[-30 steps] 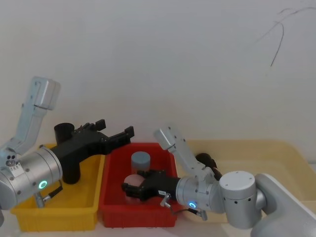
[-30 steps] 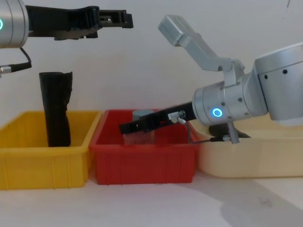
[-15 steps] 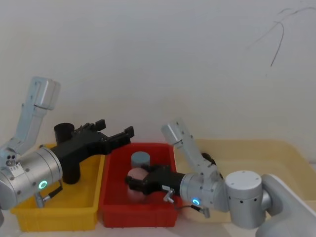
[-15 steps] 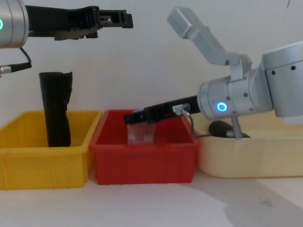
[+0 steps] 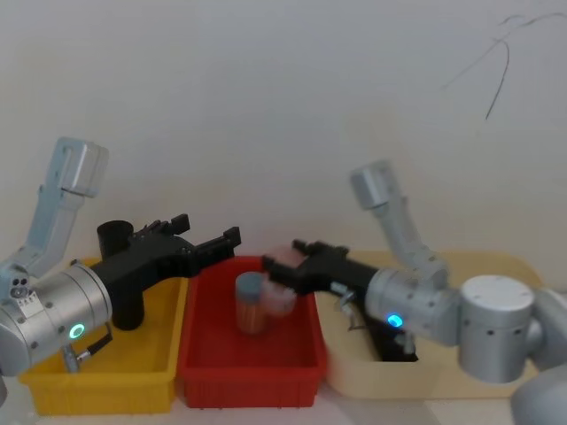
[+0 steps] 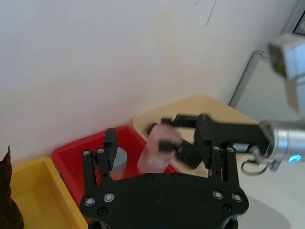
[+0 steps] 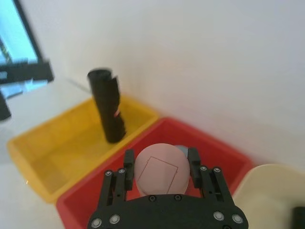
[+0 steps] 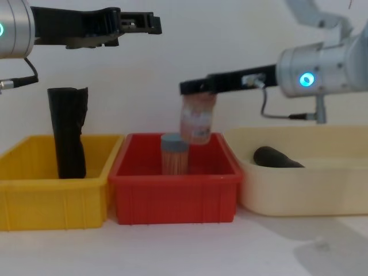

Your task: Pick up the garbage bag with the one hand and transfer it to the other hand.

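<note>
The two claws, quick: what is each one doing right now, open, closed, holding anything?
Left gripper: open, holding nothing, raised above the yellow bin.
Right gripper: closed on a pink container, lifted above the red bin.

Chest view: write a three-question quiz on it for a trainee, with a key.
1. True or false: the right gripper is shut on the pink jar, held above the red bin.
2. The garbage bag lies in: A) the yellow bin, B) the red bin, C) the beige bin.
3. Which gripper hangs open, holding nothing, high above the bins?

Key: 1 true; 2 A; 3 the left gripper.
</note>
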